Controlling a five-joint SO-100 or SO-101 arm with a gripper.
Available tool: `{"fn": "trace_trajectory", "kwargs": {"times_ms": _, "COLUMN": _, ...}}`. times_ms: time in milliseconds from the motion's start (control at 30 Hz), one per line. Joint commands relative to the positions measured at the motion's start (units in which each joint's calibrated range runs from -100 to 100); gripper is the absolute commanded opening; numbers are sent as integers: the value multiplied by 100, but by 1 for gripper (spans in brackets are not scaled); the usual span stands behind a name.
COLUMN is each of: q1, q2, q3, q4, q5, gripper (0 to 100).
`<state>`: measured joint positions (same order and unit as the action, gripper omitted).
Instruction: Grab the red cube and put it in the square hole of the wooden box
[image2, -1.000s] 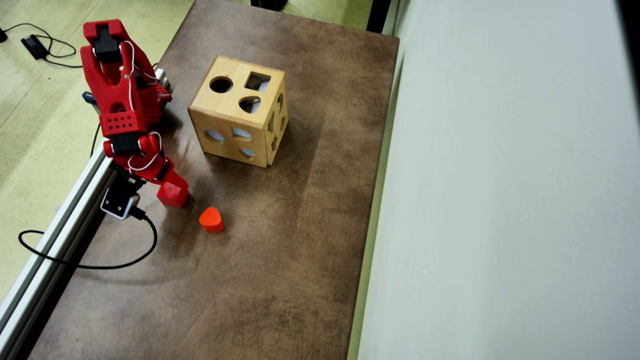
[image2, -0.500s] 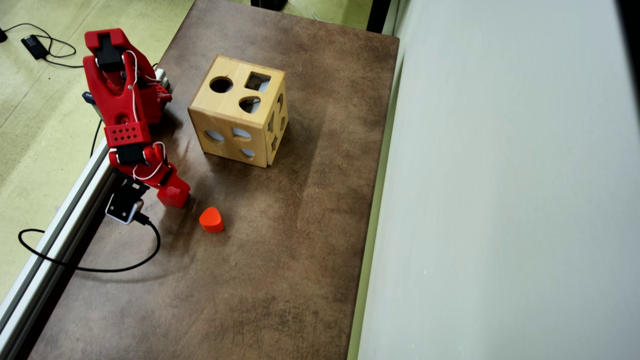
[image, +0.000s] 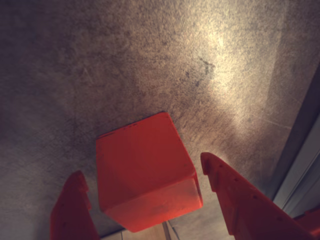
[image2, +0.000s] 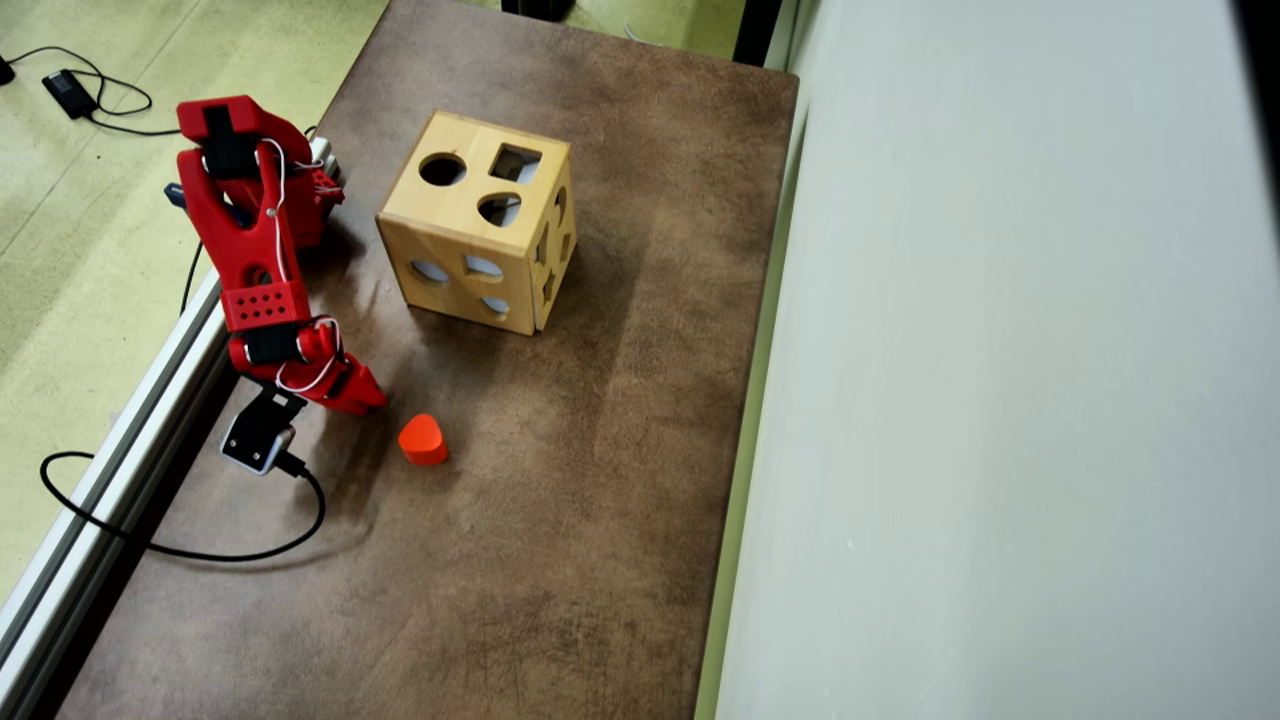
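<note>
Presently, from my remote station:
End effector: my end effector brackets the red cube in the wrist view, one finger on either side; whether the fingers actually press the faces I cannot tell.
Red cube: seen between the fingers in the wrist view, over the brown counter; in the overhead view the arm's end effector covers it.
Wooden box: the wooden box stands on the counter, well apart from the end effector, toward the top of the overhead view.
Square hole: the square hole sits on the box's top face, beside a round hole.
Rounded-triangle block: an orange-red rounded-triangle block lies just beside the end effector, to its right in the overhead view.
</note>
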<state>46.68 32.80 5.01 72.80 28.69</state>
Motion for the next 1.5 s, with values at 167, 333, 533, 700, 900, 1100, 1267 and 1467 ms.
{"fn": "trace_trajectory", "kwargs": {"times_ms": 167, "q1": -32, "q2": -65, "q3": -206, "q4": -22, "q5": 49, "gripper": 33}}
{"fn": "trace_trajectory", "kwargs": {"times_ms": 333, "q1": -32, "q2": -65, "q3": -206, "q4": -30, "q5": 49, "gripper": 22}}
{"fn": "trace_trajectory", "kwargs": {"times_ms": 533, "q1": -32, "q2": -65, "q3": -206, "q4": -30, "q5": 39, "gripper": 8}}
{"fn": "trace_trajectory", "kwargs": {"times_ms": 700, "q1": -32, "q2": -91, "q3": -179, "q4": 82, "q5": 34, "gripper": 2}}
{"fn": "trace_trajectory", "kwargs": {"times_ms": 900, "q1": -32, "q2": -320, "q3": -206, "q4": 718, "q5": 29, "gripper": 2}}
{"fn": "trace_trajectory", "kwargs": {"times_ms": 1100, "q1": -32, "q2": -1212, "q3": -206, "q4": 1755, "q5": 20, "gripper": 2}}
{"fn": "trace_trajectory", "kwargs": {"times_ms": 1267, "q1": -32, "q2": -2231, "q3": -206, "q4": 2221, "q5": 24, "gripper": 2}}
{"fn": "trace_trajectory", "kwargs": {"times_ms": 1467, "q1": -32, "q2": -3369, "q3": -197, "q4": 2519, "q5": 24, "gripper": 2}}
